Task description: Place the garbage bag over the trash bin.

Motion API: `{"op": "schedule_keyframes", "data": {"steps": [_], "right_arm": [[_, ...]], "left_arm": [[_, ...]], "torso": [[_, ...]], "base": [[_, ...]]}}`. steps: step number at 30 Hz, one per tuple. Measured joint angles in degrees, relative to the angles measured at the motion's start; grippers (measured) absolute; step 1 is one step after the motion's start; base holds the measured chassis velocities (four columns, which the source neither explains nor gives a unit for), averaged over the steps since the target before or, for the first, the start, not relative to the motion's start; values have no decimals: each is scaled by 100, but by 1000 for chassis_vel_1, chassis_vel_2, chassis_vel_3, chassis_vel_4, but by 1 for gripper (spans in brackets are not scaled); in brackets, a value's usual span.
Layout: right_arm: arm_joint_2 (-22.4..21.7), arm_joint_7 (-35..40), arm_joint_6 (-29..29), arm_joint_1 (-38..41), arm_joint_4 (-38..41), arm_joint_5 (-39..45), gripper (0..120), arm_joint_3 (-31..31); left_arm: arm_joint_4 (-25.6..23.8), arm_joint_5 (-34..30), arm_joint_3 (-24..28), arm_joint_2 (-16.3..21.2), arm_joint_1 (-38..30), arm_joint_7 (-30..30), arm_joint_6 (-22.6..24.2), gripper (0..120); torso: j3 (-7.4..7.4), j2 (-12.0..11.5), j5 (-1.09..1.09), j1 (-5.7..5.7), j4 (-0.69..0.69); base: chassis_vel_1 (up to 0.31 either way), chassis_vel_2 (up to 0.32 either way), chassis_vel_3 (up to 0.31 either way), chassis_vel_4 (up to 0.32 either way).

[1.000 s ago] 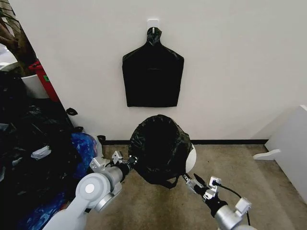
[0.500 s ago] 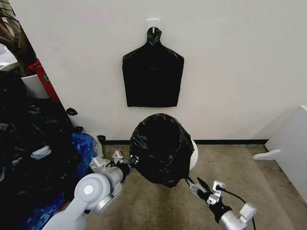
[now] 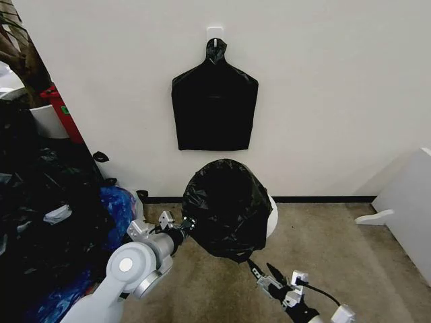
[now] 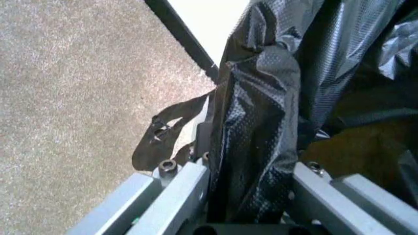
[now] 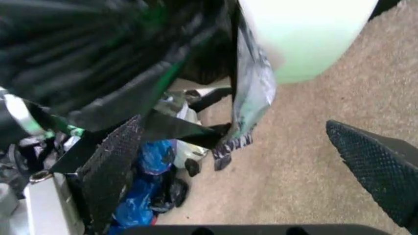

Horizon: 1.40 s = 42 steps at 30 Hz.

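— The garbage bag [image 3: 227, 207]: where is it?

— Draped over the trash bin [image 3: 270, 219], which stands on the carpet against the wall. The crinkled black plastic covers the mouth and most of the sides; a strip of white bucket shows on the robot's right. In the right wrist view the bin's pale, greenish lower wall [image 5: 307, 39] sticks out below the bag's hem [image 5: 251, 93].

— And the left gripper?

— The left gripper [image 3: 184, 225] is at the bag's left edge, beside the bin. In the left wrist view a thick fold of the bag [image 4: 261, 147] runs down between its two metal fingers [image 4: 179, 188]. They look clamped on it, though the contact point is hidden low in the picture, so I'd say probably rather than surely.

— The right gripper?

— The right gripper [image 3: 264, 271] is low in front of the bin, one fingertip at the bag's lower edge, with its black textured pads [image 5: 375, 166] spread wide and nothing between them.

— What else is around?

— A flat black bag pack [image 3: 214, 108] hangs on the wall above the bin from a white hook [image 3: 215, 31]. A heap of black and blue bags [image 3: 60, 222] lies to the left, and white furniture [image 3: 407, 202] stands at the right.
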Motion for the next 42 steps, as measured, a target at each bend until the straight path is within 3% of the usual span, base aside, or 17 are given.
{"op": "schedule_keyframes", "data": {"steps": [14, 18, 27, 29, 33, 35, 37, 38, 42], "right_arm": [[271, 286, -138, 660, -772, -262, 100, -14], [268, 352, 8, 993, -1324, -573, 100, 48], [198, 261, 225, 518, -854, -735, 100, 42], [80, -155, 602, 139, -837, -1134, 100, 75], [-132, -378, 1024, -161, -848, -1122, 100, 294], [-278, -433, 1141, -314, -681, -929, 100, 465], [-444, -562, 1184, -505, -344, -565, 100, 845], [-444, -562, 1184, -505, -344, -565, 100, 845], [-614, -647, 955, -573, 68, 392, 100, 1714]], "left_arm": [[-82, -55, 21, 7, 2, -17, -4, 0], [-159, -102, 27, 8, -11, -46, -5, 0], [-246, -91, -3, -2, 53, -52, -8, 0], [-258, -37, -20, 30, 36, -54, 0, 0], [-179, 587, 17, 111, 96, 324, 123, 0], [-20, 1382, 69, 158, 190, 901, 147, 0], [312, 2570, 153, 185, 291, 1677, 26, 0], [312, 2570, 153, 185, 291, 1677, 26, 0], [864, 4127, 211, 205, 341, 2687, -554, 0]], "torso": [[1, 0, 0, 0, 0], [1, 0, 1, 0, 0], [0, 0, 0, 0, 0], [0, 0, 0, 0, -1], [0, 0, 2, 0, -1], [0, 0, 1, 0, -1], [0, 0, 0, 0, 0], [0, 0, 0, 0, 0], [0, 0, 1, 0, -1]], "base": [[0, 0, 0, 0], [0, 0, 0, 0], [0, 0, 0, 0], [0, 0, 0, 0], [0, 0, 0, 0], [0, 0, 0, 0], [0, 0, 0, 0], [0, 0, 0, 0], [0, 0, 0, 0]]}}
